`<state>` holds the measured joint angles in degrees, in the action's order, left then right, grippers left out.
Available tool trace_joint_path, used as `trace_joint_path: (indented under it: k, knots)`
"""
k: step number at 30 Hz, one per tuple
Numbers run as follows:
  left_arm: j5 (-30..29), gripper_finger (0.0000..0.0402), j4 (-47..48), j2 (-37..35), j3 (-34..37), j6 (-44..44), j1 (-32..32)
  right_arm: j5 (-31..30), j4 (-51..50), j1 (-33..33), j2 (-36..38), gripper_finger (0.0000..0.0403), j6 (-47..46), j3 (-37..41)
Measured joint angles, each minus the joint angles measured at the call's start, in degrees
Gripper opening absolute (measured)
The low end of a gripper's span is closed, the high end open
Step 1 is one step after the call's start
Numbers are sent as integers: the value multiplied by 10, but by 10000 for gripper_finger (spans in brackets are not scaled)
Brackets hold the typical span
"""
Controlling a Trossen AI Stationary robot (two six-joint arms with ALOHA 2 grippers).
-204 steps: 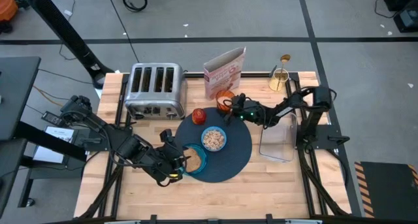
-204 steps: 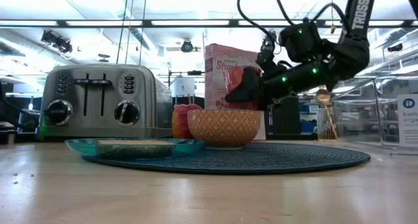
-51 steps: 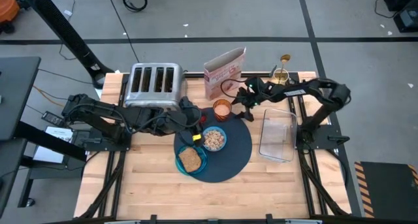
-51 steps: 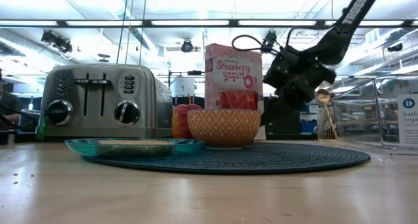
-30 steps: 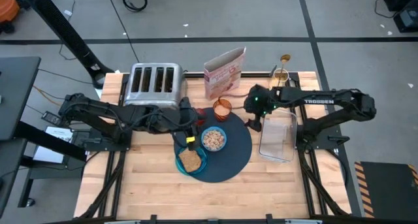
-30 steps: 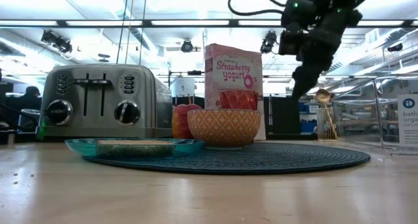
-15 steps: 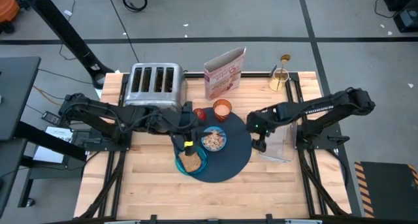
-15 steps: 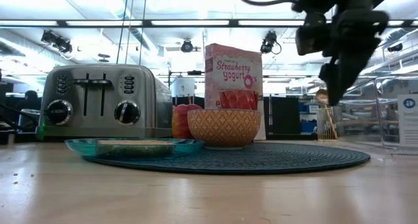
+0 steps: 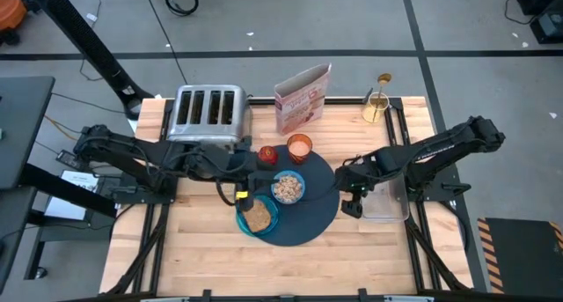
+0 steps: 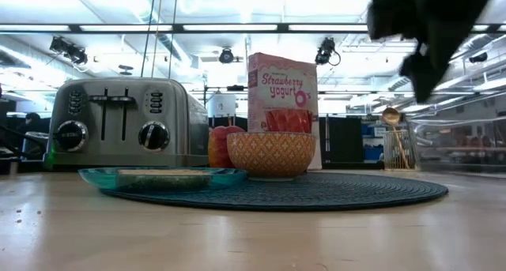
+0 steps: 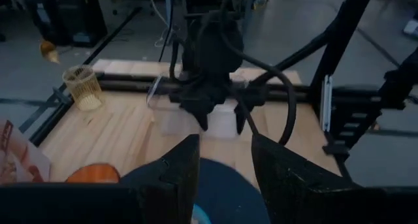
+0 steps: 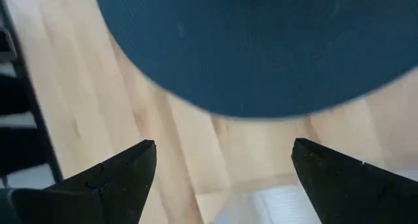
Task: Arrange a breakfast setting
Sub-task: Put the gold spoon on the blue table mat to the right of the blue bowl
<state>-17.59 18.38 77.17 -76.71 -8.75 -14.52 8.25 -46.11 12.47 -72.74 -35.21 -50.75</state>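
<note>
The round dark slate-blue mat (image 9: 303, 205) lies at the table's middle. On it stand the small blue bowl (image 9: 288, 187) with cereal, the amber cup (image 9: 300, 146) and the red fruit (image 9: 266, 154). The teal plate (image 9: 256, 217) with the toast slice (image 9: 257, 215) rests on the mat's left edge. The gold spoon (image 9: 380, 89) stands in a holder at the far right. My left gripper (image 9: 244, 196) is part open and empty, high above the mat. My right gripper (image 9: 349, 205) is open and empty, above the mat's right edge (image 12: 261, 87).
A silver toaster (image 9: 209, 119) and a pink yogurt box (image 9: 302, 98) stand along the far edge. A clear plastic container (image 9: 387, 198) lies right of the mat, under my right arm. Bare wood shows along the near edge (image 9: 290, 267).
My right gripper has swung from beside the amber cup toward the table's near edge, along the mat's right side, and has risen in the low view. My left gripper has risen and moved a little toward the table's far edge. The amber cup, held up before, now stands on the mat.
</note>
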Motion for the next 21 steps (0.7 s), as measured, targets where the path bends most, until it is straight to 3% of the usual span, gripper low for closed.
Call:
trace_joint_path:
  k: [8,15,21]
  knots:
    - [-2,146,-5,-38,0,3,-3,-107,-165,-64,1,354,9,-139]
    - [-1,146,-4,-55,0,9,-16,-122,-180,-212,1,346,18,-185]
    - [0,146,-2,-64,0,22,-41,-180,-184,-348,-2,346,-31,-187]
